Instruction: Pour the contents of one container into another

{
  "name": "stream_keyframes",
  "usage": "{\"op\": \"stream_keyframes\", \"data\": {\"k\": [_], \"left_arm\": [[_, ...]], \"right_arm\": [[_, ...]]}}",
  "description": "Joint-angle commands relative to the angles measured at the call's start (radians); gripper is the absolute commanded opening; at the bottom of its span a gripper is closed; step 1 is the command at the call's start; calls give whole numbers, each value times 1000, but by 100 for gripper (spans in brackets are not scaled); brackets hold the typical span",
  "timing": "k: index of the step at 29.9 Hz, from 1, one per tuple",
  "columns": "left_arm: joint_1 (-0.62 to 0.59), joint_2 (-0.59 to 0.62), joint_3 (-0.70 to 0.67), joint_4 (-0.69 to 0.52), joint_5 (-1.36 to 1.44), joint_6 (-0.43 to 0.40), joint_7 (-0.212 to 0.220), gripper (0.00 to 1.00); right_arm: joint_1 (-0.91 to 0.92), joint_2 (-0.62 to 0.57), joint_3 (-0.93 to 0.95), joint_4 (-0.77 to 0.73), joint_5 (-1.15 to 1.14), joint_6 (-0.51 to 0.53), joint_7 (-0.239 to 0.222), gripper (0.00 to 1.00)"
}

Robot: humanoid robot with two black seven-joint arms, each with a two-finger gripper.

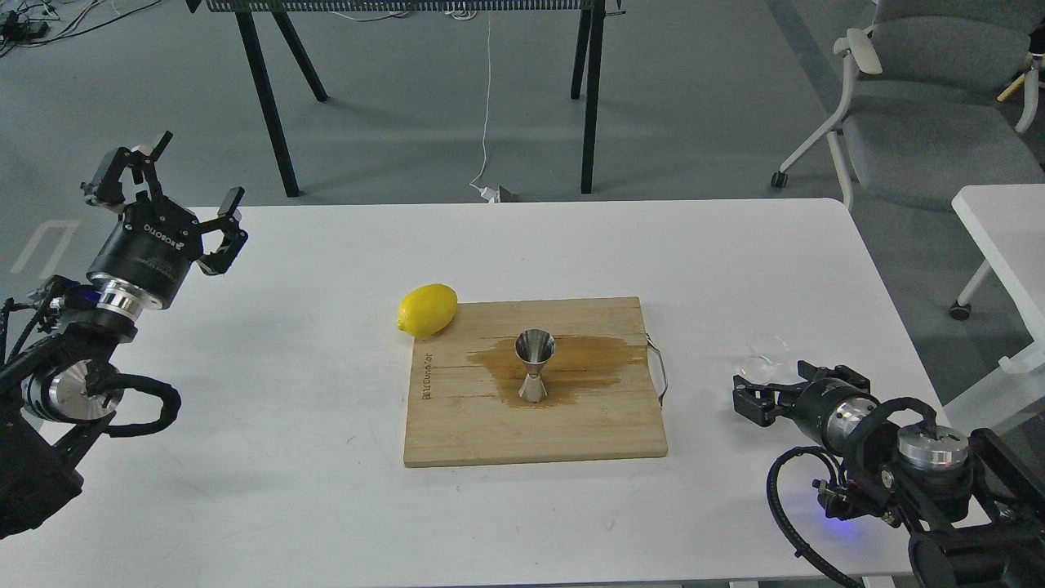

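Head view: the small clear glass cup (764, 358) stands on the white table (326, 457), just beyond the right gripper (763, 395), whose jaws I cannot tell apart. The left gripper (175, 192) hangs spread, empty. The steel hourglass jigger (534, 365) stands on the stained wooden board (457, 425). Likely light, slippery, fragile; grip its 2 sides.

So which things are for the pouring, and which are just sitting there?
For the pouring:
- small clear glass cup, on the table by the right gripper
- steel jigger, upright on the cutting board

Just lying about:
- lemon, at the board's far-left corner
- wooden cutting board, with a brown wet stain
- left gripper, open, far off and holding nothing
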Motion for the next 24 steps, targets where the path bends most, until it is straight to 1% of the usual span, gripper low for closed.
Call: {"op": "stream_keyframes", "data": {"k": [1,16,24], "left_arm": [[0,0,0,0,0,0,0,97],[0,0,-1,0,0,0,0,97],[0,0,-1,0,0,0,0,97]], "right_arm": [[16,1,0,-21,-1,7,0,99],[59,8,-2,-64,-24,10,0,98],[59,19,-2,-64,-48,10,0,83]]}}
